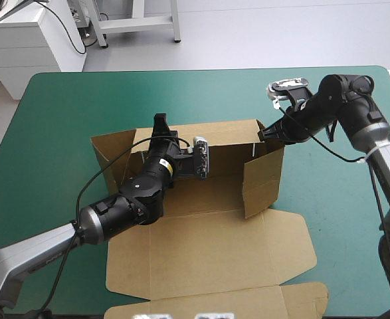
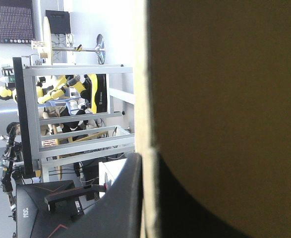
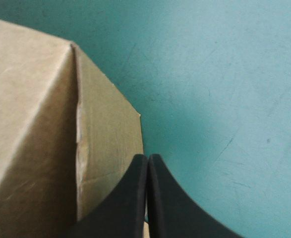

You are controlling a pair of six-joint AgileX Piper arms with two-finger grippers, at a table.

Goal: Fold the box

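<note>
Box: brown (image 1: 201,219), partly set up at mid-table, nearer the near edge than the far one.
Far wall: (image 1: 228,136) raised, standing upright.
Right wall: (image 1: 261,183) raised, leaning a little outward at its near end.
Left flap: (image 1: 111,156) raised and angled.
Lid: (image 1: 208,256) flat on the table toward the near edge, its tuck flap at the table's near rim.
Left gripper: (image 1: 161,127) at the far wall's top edge; in my left wrist view the fingers are clamped on the board, one on each face.
Right gripper: (image 3: 147,161) at the box's far right corner from outside; I see its fingers pressed together in one point, tip against the corner flap.
Cover: teal-green (image 1: 62,133), bare around the box.
Label: yellow patch (image 1: 173,169) on the left arm, its writing too small for me to read.
</note>
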